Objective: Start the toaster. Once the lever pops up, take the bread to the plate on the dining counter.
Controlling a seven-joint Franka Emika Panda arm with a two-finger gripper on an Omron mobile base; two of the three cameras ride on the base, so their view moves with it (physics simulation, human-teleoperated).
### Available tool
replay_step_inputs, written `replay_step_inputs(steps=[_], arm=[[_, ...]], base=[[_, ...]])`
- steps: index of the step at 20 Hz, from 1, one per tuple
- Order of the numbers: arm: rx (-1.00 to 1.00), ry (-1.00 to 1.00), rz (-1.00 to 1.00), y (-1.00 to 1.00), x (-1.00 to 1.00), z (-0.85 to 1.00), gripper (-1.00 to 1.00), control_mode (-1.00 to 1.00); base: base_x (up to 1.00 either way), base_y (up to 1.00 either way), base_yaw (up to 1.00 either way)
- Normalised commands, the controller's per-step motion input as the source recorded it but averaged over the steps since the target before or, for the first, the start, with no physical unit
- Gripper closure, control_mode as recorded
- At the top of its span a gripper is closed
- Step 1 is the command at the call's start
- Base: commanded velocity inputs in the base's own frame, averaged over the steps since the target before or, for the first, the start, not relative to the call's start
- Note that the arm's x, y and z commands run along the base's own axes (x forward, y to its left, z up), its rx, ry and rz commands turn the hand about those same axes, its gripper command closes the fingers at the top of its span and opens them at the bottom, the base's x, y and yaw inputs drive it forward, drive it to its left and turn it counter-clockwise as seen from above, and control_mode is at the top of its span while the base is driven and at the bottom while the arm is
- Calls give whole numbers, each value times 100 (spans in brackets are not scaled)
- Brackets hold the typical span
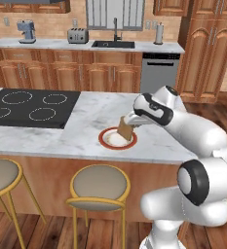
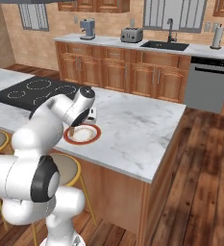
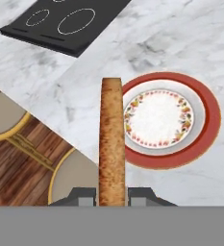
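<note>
The two-finger gripper (image 3: 112,194) of the white robot arm is clenched on the small square slice of light-brown bread with a darker crust (image 3: 112,139), one dark finger tip pressed against each flat face, so that in the hand view the slice is seen edge-on as a tall brown strip rising from between the tips. The slice hangs above the round shallow plate with a white centre and a reddish-brown rim (image 3: 209,103); in the hand view it covers the edge of the plate's left rim, and whether it touches the plate cannot be told. From the left base view the bread (image 1: 125,128) is tilted, its lower edge over the white middle of the plate (image 1: 105,142), with the gripper (image 1: 132,119) just beside the plate. The plate sits on the long dining counter with a white-grey veined marble top and a brown wood front (image 1: 85,121), near the counter's front edge and apart from the black four-ring cooktop (image 1: 29,108) set in the same top. Two round cushioned stools with yellow metal legs (image 1: 99,187) stand at the counter's front, below the plate. Well beyond the plate, on the far marble worktop, the boxy grey metal toaster (image 1: 78,35) stands between a blue-grey coffee machine (image 1: 26,31) and a dark sink (image 1: 113,44).
</note>
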Motion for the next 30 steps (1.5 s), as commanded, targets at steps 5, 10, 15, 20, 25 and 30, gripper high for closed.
replay_step_inputs(steps=[5,10,15,20,25,30], arm=[[0,0,0,13,19,-21,100,-100],[0,0,0,16,16,-30,100,-100],[0,0,0,14,16,-26,100,-100],[0,0,0,5,23,-17,100,-100],[0,-1,0,0,21,-18,100,-100],[1,-4,0,0,16,-11,100,-100]], base=[[0,0,0],[0,0,0],[0,0,0],[0,0,0],[0,0,0],[0,0,0]])
